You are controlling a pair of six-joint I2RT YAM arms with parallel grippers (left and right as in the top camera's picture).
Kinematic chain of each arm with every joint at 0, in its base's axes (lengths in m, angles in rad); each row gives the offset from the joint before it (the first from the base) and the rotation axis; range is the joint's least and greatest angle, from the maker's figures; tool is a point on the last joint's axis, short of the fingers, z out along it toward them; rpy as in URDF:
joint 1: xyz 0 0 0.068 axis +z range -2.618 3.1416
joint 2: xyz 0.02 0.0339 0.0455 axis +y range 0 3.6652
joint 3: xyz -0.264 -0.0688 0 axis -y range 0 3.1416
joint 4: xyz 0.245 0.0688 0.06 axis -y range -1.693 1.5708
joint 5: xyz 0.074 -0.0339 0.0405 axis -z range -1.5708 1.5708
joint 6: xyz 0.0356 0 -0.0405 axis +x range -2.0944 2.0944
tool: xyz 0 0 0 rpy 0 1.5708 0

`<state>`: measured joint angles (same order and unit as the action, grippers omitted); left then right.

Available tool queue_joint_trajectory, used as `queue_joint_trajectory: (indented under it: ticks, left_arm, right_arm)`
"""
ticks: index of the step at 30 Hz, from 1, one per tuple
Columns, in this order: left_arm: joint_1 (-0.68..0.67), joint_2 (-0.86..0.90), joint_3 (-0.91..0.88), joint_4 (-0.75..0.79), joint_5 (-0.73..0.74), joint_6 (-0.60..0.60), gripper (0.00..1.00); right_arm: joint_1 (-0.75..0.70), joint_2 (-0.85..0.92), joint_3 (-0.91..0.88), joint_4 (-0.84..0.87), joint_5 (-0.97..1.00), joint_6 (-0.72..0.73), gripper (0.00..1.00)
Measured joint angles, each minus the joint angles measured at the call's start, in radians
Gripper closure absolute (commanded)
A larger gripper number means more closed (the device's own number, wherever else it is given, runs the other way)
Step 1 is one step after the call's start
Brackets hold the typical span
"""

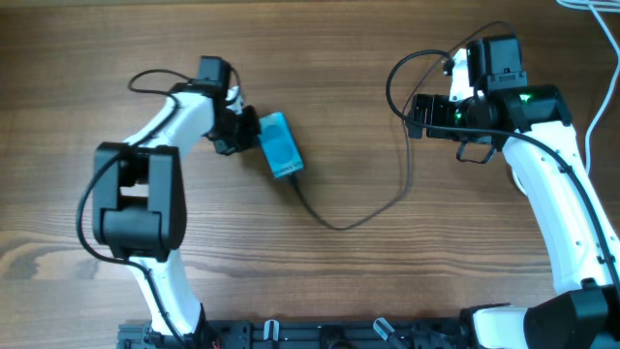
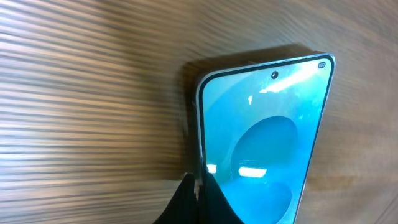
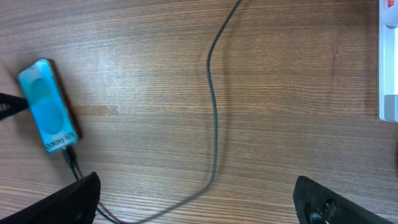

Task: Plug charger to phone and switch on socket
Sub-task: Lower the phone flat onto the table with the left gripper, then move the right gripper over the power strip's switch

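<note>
Glossy turquoise phone (image 2: 267,143), thin black charger (image 3: 213,112), grained wooden table (image 3: 298,74).

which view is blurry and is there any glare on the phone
Left wrist view: the table left of the phone smears into streaks, and white glare patches lie on its screen. Right wrist view: wood grain and the charger's upper stretch are sharp, with the end effector fingers soft-edged at the bottom corners. Overhead view: sharp except for the blurred left gripper and phone, evenly lit, only soft shadows.

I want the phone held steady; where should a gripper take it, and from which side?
Grip the phone across its long edges near the top, likely from the left arm's side: it lies face up with the charger in its bottom end.
</note>
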<state>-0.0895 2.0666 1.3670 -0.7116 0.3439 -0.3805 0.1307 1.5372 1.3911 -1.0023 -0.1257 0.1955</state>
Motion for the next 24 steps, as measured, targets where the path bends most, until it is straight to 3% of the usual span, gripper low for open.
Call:
queue_joint_trajectory:
  ticks: [2,3,6,7,9,10,11,13,14,16,17,18,19,24]
  left_arm:
    - [0.066,0.001,0.000,-0.023,-0.002,-0.021,0.54]
    - [0.105,0.000,0.001,-0.029,-0.002,-0.029,0.36]
    - [0.150,-0.009,0.011,-0.039,0.011,-0.042,0.23]
    - [0.152,-0.010,0.011,-0.042,0.012,-0.045,0.04]
    - [0.151,-0.012,0.014,-0.040,0.022,-0.044,0.00]
    - [0.149,-0.017,0.018,-0.040,0.015,-0.048,0.08]
    - [0.149,-0.018,0.021,-0.041,0.011,-0.048,0.29]
    - [0.150,-0.018,0.020,-0.053,-0.007,-0.047,0.56]
    - [0.151,-0.014,0.013,-0.076,-0.028,-0.045,0.96]
    - [0.156,-0.009,0.010,-0.102,-0.038,-0.047,0.96]
    - [0.156,-0.003,0.005,-0.118,-0.042,-0.048,0.86]
    - [0.155,-0.002,0.001,-0.123,-0.045,-0.047,0.31]
    - [0.156,-0.002,0.001,-0.121,-0.040,-0.045,0.00]
    - [0.142,-0.019,0.019,-0.129,0.008,-0.048,0.00]
  right_arm:
    - [0.000,0.000,0.000,0.000,0.061,0.009,0.00]
    - [-0.003,0.001,0.000,0.002,0.104,0.020,0.00]
    - [-0.058,0.024,0.000,0.018,0.186,0.053,0.00]
    - [-0.085,0.037,0.000,0.019,0.201,0.062,0.00]
    - [-0.124,0.064,0.000,0.019,0.206,0.072,0.00]
    - [-0.145,0.081,0.000,0.019,0.206,0.073,0.00]
    - [-0.162,0.095,0.000,0.019,0.206,0.073,0.00]
    - [-0.181,0.107,0.000,0.020,0.206,0.073,0.00]
    - [-0.199,0.114,0.000,0.023,0.206,0.076,0.00]
    - [-0.222,0.118,0.000,0.031,0.206,0.089,0.00]
    - [-0.244,0.118,0.000,0.041,0.201,0.098,0.00]
    - [-0.283,0.118,0.000,0.053,0.182,0.111,0.00]
    - [-0.323,0.118,0.000,0.065,0.156,0.118,0.00]
    - [-0.531,0.120,0.000,0.115,0.041,0.152,0.00]
